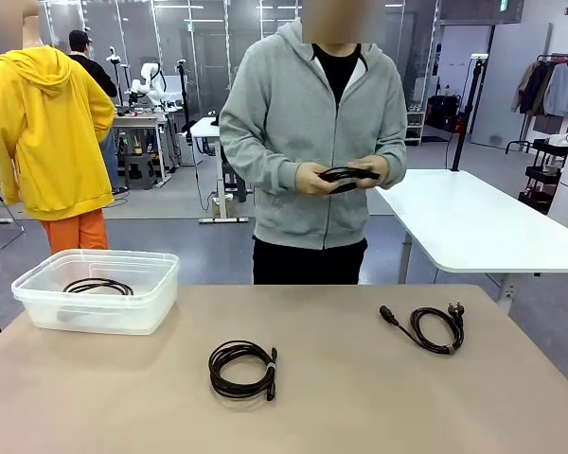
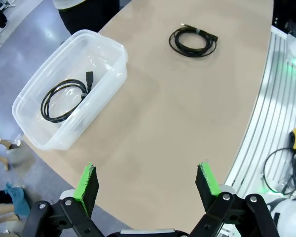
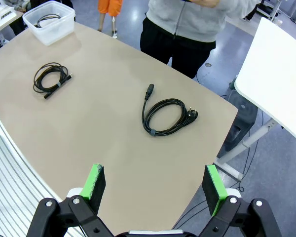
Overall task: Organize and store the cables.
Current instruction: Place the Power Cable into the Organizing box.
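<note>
Two coiled black cables lie on the beige table: one near the middle (image 1: 242, 369) (image 2: 192, 40) (image 3: 50, 79), and one with plug ends at the right (image 1: 434, 326) (image 3: 165, 114). A third coil (image 1: 97, 286) (image 2: 64, 100) rests inside the clear plastic bin (image 1: 38, 303) (image 2: 113, 59) (image 3: 59, 24) at the left. The person in a grey hoodie holds another black cable (image 1: 347, 176) in both hands at the far side. My left gripper (image 2: 148, 185) hangs open high above the table's near left. My right gripper (image 3: 155, 186) is open too, above the near right edge, nothing between its fingers.
A white table (image 1: 473, 222) (image 3: 281, 64) stands beyond the right corner. A person in a yellow hoodie (image 1: 47, 132) stands behind the bin at the far left. A ribbed metal rail (image 2: 281, 108) runs along my side of the table.
</note>
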`<state>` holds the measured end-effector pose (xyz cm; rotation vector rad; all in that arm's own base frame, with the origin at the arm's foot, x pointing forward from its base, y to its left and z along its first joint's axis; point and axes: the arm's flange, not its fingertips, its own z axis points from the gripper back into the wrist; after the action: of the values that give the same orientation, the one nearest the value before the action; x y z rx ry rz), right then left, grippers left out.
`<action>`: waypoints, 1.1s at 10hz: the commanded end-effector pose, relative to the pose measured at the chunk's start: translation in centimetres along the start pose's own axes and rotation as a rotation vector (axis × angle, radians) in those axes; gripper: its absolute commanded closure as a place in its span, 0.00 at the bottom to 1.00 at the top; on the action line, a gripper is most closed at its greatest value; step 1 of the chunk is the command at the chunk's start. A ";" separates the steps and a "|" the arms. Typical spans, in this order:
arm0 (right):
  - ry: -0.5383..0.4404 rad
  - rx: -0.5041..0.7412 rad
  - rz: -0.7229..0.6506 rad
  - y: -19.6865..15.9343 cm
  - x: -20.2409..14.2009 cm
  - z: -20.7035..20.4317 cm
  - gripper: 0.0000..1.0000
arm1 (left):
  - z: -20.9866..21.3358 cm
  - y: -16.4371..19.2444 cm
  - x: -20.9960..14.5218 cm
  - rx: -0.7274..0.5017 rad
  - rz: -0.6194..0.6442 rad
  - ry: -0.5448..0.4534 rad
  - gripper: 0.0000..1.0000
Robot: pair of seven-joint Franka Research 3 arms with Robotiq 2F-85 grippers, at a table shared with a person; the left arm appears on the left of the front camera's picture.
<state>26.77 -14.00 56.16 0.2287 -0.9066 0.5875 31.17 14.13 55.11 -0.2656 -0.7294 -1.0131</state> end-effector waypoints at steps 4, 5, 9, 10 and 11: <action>0.002 -0.002 0.003 0.0 -0.1 0.1 0.00 | 0.0 0.3 0.1 -0.002 0.011 -0.008 0.00; 0.002 -0.002 0.003 0.0 -0.1 0.1 0.00 | 0.0 0.3 0.1 -0.002 0.011 -0.008 0.00; 0.002 -0.002 0.003 0.0 -0.1 0.1 0.00 | 0.0 0.3 0.1 -0.002 0.011 -0.008 0.00; 0.002 -0.002 0.003 0.0 -0.1 0.1 0.00 | 0.0 0.3 0.1 -0.002 0.011 -0.008 0.00; 0.002 -0.002 0.003 0.0 -0.1 0.1 0.00 | 0.0 0.3 0.1 -0.002 0.011 -0.008 0.00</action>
<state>26.77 -14.00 56.17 0.2287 -0.9066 0.5875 31.72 14.34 55.33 -0.2683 -0.7243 -0.9819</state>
